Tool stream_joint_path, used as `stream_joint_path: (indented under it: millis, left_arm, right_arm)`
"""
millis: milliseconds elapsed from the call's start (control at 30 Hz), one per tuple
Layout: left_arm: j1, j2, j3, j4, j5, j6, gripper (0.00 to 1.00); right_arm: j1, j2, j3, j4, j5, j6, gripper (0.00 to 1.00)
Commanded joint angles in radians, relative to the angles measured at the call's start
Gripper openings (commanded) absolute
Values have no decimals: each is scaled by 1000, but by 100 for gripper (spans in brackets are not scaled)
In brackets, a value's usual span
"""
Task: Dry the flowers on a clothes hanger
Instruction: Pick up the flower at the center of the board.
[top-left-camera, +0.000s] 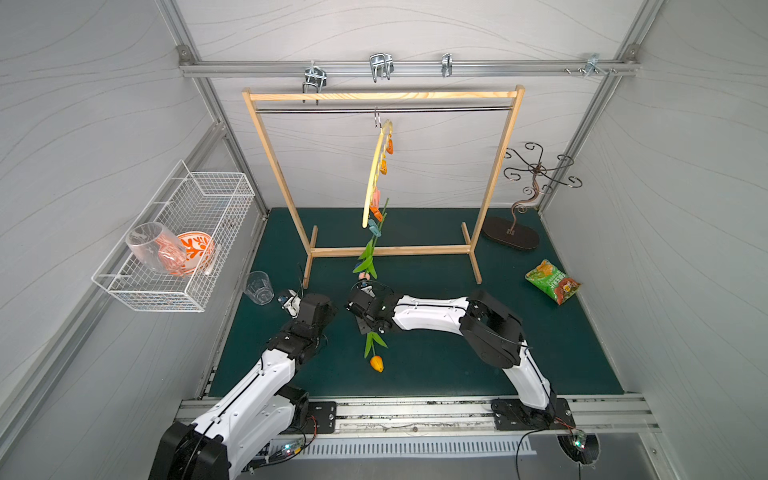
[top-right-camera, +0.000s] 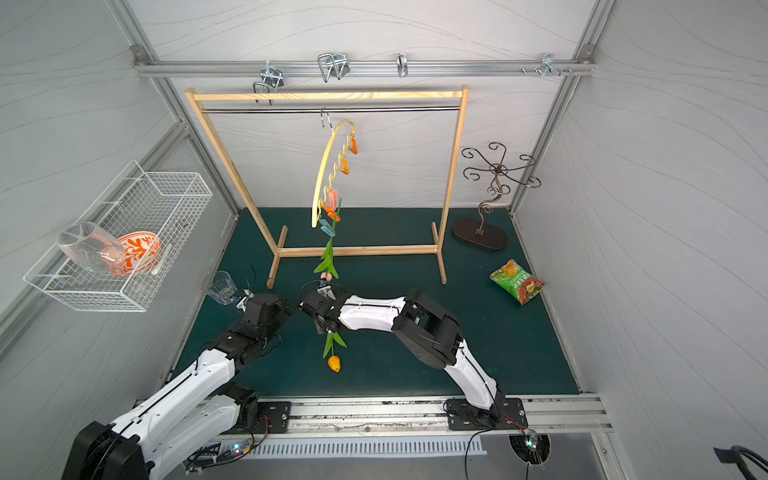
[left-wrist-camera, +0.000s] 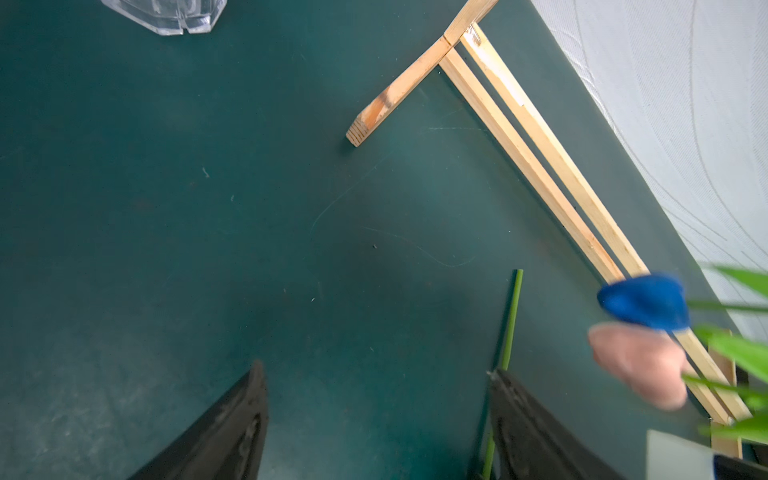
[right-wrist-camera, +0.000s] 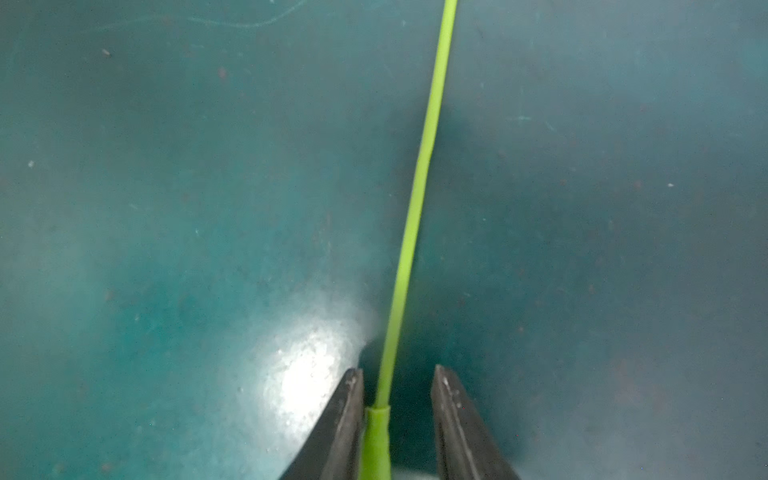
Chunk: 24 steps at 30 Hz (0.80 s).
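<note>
The pale yellow clothes hanger (top-left-camera: 376, 166) (top-right-camera: 320, 183) hangs by its hook from the rack's metal rod, turned edge-on. Two flowers hang head down from its pins: a pink head (left-wrist-camera: 636, 365) (top-left-camera: 365, 275) and a blue head (left-wrist-camera: 644, 301). The orange tulip (top-left-camera: 377, 363) (top-right-camera: 334, 363) lies on the green mat. My right gripper (right-wrist-camera: 397, 374) points down over its stem (right-wrist-camera: 415, 216). The jaws straddle the stem: one finger touches it and a gap shows at the other. My left gripper (left-wrist-camera: 376, 370) hovers wide open over bare mat, with the stem's end (left-wrist-camera: 513, 316) beside one finger.
The wooden rack (top-left-camera: 382, 96) stands at the back, one foot (left-wrist-camera: 390, 99) close to my left gripper. A clear tumbler (top-left-camera: 258, 287) stands on the mat left of my left arm. A wire basket (top-left-camera: 232, 183) hangs on the left wall. A snack bag (top-left-camera: 552, 286) and a metal stand (top-left-camera: 515, 232) are at the right.
</note>
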Motion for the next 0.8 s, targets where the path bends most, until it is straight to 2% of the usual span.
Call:
stream_joint_path:
  millis: [0, 433, 767]
  left_arm:
    - [4, 8, 8, 28, -4, -5, 84]
    - [4, 4, 9, 29, -2, 0, 84]
    - [4, -8, 7, 26, -2, 0, 84]
  right_arm:
    - [-5, 33, 4, -10, -23, 23, 31]
    - [1, 78, 50, -22, -15, 40, 24]
    - [12, 19, 23, -30, 27, 59, 9]
